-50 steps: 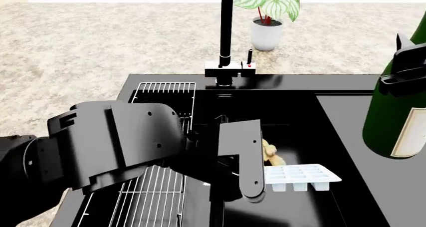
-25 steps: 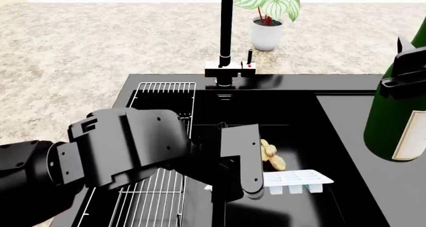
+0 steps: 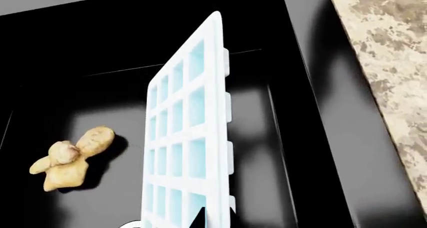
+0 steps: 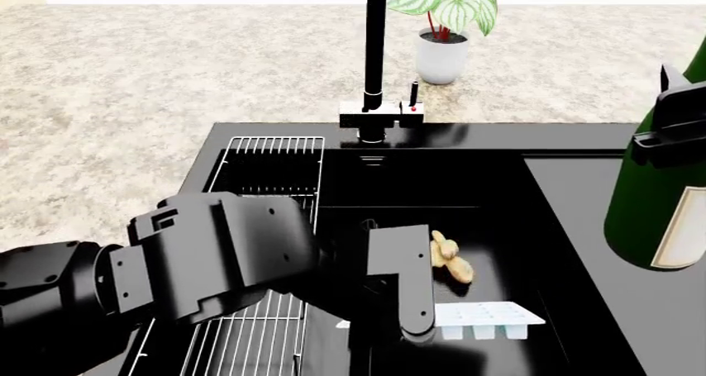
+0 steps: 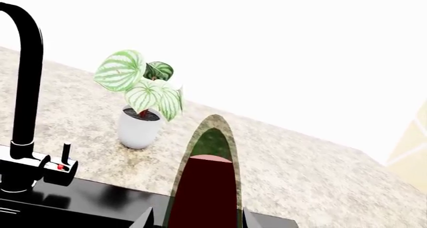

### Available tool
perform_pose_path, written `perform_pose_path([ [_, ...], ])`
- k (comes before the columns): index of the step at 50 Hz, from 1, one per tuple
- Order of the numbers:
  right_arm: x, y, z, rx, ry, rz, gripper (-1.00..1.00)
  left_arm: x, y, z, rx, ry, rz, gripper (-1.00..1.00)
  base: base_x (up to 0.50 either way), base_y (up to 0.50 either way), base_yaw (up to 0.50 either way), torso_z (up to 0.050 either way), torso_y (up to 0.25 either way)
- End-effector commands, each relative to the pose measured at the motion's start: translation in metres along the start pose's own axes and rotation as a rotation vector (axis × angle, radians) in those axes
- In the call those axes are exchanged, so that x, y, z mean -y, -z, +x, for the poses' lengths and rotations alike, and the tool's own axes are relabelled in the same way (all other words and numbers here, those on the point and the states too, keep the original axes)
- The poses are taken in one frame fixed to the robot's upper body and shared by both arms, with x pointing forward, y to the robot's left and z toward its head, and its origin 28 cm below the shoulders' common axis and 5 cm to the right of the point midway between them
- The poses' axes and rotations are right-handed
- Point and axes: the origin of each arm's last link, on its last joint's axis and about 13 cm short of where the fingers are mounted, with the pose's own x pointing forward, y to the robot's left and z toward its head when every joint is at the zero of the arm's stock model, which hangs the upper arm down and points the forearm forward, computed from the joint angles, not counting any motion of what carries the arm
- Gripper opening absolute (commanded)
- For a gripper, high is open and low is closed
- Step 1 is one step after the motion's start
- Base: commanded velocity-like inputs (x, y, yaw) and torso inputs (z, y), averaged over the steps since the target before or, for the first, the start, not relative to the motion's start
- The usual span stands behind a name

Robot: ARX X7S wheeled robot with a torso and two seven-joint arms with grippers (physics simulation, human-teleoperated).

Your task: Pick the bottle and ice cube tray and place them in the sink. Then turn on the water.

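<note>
I log a flat white ice cube tray with light-blue cells (image 4: 487, 319), light, stiff, nipped at its short end by my left end effector (image 4: 425, 322); the tall dark green glass bottle (image 4: 651, 202), heavy and slick, is clamped at the shoulder by my right end effector (image 4: 673, 120).

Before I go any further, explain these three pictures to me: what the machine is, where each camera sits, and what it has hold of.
This is a simulated robot with two arms, each ending in a gripper. The wide picture comes from a camera on its head, looking down over a black sink set in a stone counter. The other two come from cameras near each gripper.

The left gripper holds the ice cube tray low inside the basin; its wrist camera looks along the tray. A piece of ginger root lies in the basin. The right gripper holds the bottle upright above the drainboard. Behind stand the tap, with no water running, and a potted plant.
</note>
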Motion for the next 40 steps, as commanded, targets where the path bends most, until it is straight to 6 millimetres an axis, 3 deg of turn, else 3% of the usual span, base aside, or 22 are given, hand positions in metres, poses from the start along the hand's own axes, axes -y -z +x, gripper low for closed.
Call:
perform_pose_path([
  [1, 0.0036, -0.0017, -0.0006, 0.019, 0.033, -0.003, -1.00, 0.0027, 0.0018, 0.0035, -0.010, 0.016, -0.001, -1.00, 0.00, 0.00, 0.00, 0.000, 0.000],
  [26, 0.0048, 0.0016, -0.0017, 0.014, 0.038, 0.004, -1.00, 0.0026, 0.0062, 0.0085, -0.032, 0.030, -0.001, -1.00, 0.00, 0.00, 0.00, 0.000, 0.000],
  [27, 0.0048, 0.0018, -0.0015, 0.013, 0.038, 0.004, -1.00, 0.0024, 0.0062, 0.0086, -0.033, 0.030, -0.002, 1.00, 0.00, 0.00, 0.00, 0.010, 0.000],
  [40, 0.0046, 0.0012, -0.0010, 0.014, 0.040, 0.005, -1.00, 0.0017, 0.0041, 0.0066, -0.029, 0.025, 0.000, 1.00, 0.00, 0.00, 0.00, 0.000, 0.001],
])
